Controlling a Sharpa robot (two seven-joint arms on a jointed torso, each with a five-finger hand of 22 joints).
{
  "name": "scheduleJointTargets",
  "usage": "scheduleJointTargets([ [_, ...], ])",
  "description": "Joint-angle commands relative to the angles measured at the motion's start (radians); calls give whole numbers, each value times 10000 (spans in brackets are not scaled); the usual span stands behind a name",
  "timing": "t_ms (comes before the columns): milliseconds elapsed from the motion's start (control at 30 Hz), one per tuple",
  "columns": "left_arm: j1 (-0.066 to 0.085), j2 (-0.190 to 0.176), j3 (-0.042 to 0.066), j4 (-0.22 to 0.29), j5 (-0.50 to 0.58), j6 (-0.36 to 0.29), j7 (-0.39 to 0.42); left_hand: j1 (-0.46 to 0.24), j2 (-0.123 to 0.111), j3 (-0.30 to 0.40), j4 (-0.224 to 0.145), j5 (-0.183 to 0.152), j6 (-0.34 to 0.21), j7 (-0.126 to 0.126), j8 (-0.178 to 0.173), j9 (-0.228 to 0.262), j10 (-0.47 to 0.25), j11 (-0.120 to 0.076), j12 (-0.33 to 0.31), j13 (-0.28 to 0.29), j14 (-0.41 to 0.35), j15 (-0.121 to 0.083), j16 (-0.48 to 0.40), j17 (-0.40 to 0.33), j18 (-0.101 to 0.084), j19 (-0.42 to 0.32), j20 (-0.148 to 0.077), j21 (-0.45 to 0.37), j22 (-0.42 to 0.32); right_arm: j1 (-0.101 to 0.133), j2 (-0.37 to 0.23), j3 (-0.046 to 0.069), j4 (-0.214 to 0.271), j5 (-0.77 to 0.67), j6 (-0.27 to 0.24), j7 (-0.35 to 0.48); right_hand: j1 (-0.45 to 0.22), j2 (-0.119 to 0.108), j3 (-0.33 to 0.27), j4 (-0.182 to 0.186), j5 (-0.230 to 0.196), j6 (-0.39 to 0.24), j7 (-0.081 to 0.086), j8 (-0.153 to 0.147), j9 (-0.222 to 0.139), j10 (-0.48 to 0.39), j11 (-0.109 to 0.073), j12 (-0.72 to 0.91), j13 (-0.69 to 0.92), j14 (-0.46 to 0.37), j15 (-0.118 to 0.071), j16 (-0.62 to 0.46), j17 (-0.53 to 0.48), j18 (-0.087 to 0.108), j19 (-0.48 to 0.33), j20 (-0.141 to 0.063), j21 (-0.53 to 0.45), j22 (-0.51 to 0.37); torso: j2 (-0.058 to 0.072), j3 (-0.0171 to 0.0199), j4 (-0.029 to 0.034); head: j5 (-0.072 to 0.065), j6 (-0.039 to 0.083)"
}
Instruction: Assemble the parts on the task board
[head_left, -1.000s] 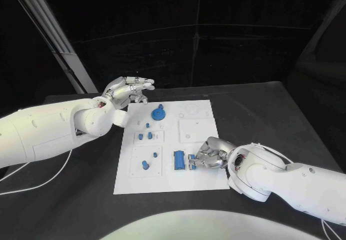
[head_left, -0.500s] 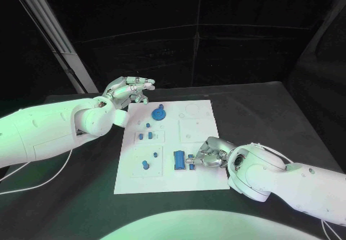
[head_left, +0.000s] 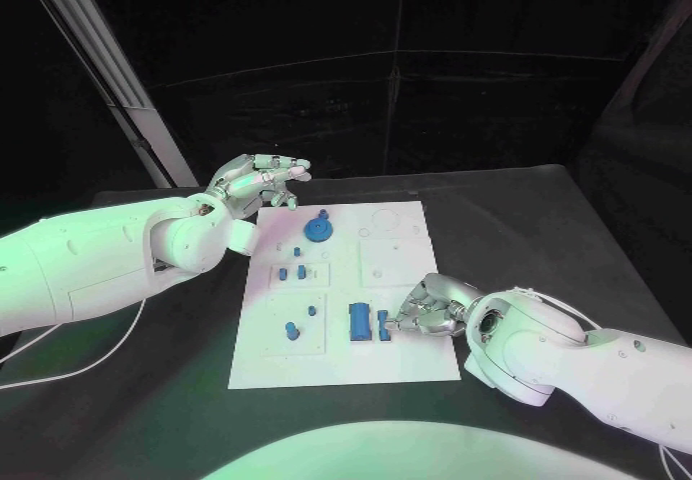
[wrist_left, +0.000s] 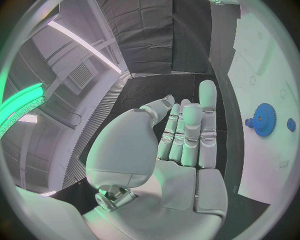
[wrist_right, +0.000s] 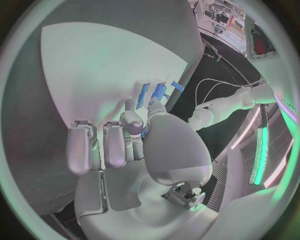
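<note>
On the black table (head_left: 548, 230) I see the white task board (head_left: 408, 250) lying flat in the middle, with blue parts spread over it. Far end of the board: a blue gear (head_left: 317, 231), round, with a small knob beside it; same gear shows in the left wrist view (wrist_left: 265, 119). Below it, a few small blue pegs (head_left: 293, 272) stand in a raised square. Near the board's left front, two more small blue pieces (head_left: 297, 330). Mid-front, a long blue block (head_left: 358, 321) lies lengthwise.

My right robot hand (head_left: 427, 312) is at the board's right front edge, fingers curled down near a small blue part (head_left: 385, 321) just beside the long block. Right wrist view shows thumb and a finger near a blue piece (wrist_right: 156, 95), but it has let go of that part and is drawing away.

My left robot hand (head_left: 261, 181) hangs off the board's far left corner, above the table, not touching anything. Left wrist view shows its fingers (wrist_left: 190, 132) straight and side by side, palm bare: released, holding nothing.
</note>
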Motion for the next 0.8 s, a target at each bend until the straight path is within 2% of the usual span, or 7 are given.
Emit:
scheduleJointTargets([
  [33, 12, 13, 6, -38, -41, 115, 50, 44, 99, -79, -9, 0, -42, -9, 41, 10, -97, -14, 59, -9, -66, -34, 6, -50, 147, 60, -7, -72, -18, 15, -260, 5, -22, 1012, -652, 1724, 290, 4, -111, -37, 123, -376, 149, -208, -72, -527, 128, -1273, -811, 195, 165, -657, -746, 223, -475, 102, -494, -424, -37, -8, -27, -1, 65],
  [167, -1, 60, 4, -128, -38, 142, 114, -18, 79, -131, 20, -9, -48, -2, 51, 9, -105, -6, 76, -13, -117, -26, -44, -165, 143, 52, -2, -89, -29, 29, -556, 136, -390, 3070, -985, 3957, 1031, 148, -127, -253, 351, -716, 326, -379, -110, -1637, 279, -3762, -2521, -486, 304, -2836, -2964, 670, -1757, 251, -2064, -2425, -139, -48, -56, -17, 163],
  [267, -37, 121, 4, -234, 51, 175, 182, -140, 26, -264, 78, -8, -65, -5, 73, 7, -117, -6, 116, -20, -429, -1, -361, -737, 139, -52, 16, -190, -82, 108, -549, 261, -970, 4980, -1064, 5673, 1731, 347, -48, -418, 437, -871, 506, -451, -138, -2499, 489, -5100, -3539, -1729, 502, -6057, -5719, 1279, -3906, 423, -5028, -5739, -242, -95, -93, -21, 273],
  [433, -160, 272, 4, -482, 326, 246, 367, -315, -76, -733, 179, -3, -127, -17, 138, 0, -214, 44, 177, -64, -1631, 87, -1694, -1754, 133, -978, 124, -1130, -621, 289, -303, 362, -2019, 7805, -759, 7714, 2590, 468, -29, -548, 212, -1284, 1037, -794, -534, -3421, 1228, -7473, -6066, -3901, 1417, -9458, -7524, 1120, -5424, 1098, -7999, -7623, -436, -154, -115, 24, 492],
  [467, -181, 304, 4, -537, 388, 263, 405, -313, -82, -861, 191, -13, -157, -13, 147, -5, -255, 97, 132, -93, -1839, 109, -2178, -2018, 140, -1241, 175, -1477, -846, 319, -191, 412, -2291, 8323, -650, 8070, 2698, 572, -106, -627, 85, -1366, 1189, -766, -775, -3275, 1298, -7881, -6931, -3938, 1640, -10326, -8225, 1275, -5472, 1297, -8979, -8354, -484, -173, -123, 28, 574],
  [633, -327, 537, 6, -927, 819, 356, 684, -312, 52, -1210, 317, -1, -222, 4, 117, -19, -281, 211, -377, -154, -2868, 522, -4904, -3320, 74, -2468, 536, -3084, -1939, 393, 574, 647, -3727, 9875, -206, 9261, 2561, 652, -612, -1151, -230, -1519, 1168, -776, -1556, -3310, 1510, -8472, -8902, -4007, 1830, -12008, -9920, 1310, -5177, 1876, -10881, -9843, -725, -282, -201, 19, 921],
  [800, -522, 824, 9, -1366, 1079, 382, 963, -213, 187, -1468, 378, 4, -204, 38, -117, -23, -15, 350, -1248, -150, -2852, 833, -7018, -4205, 135, -3389, 990, -4476, -3022, 455, 1439, 837, -5164, 10549, 73, 9885, 2295, 879, -879, -1592, -426, -1596, 1106, -824, -2093, -3540, 1604, -8514, -9903, -3864, 2021, -12541, -10808, 1291, -5074, 1993, -11845, -10580, -902, -340, -256, 38, 1282],
])
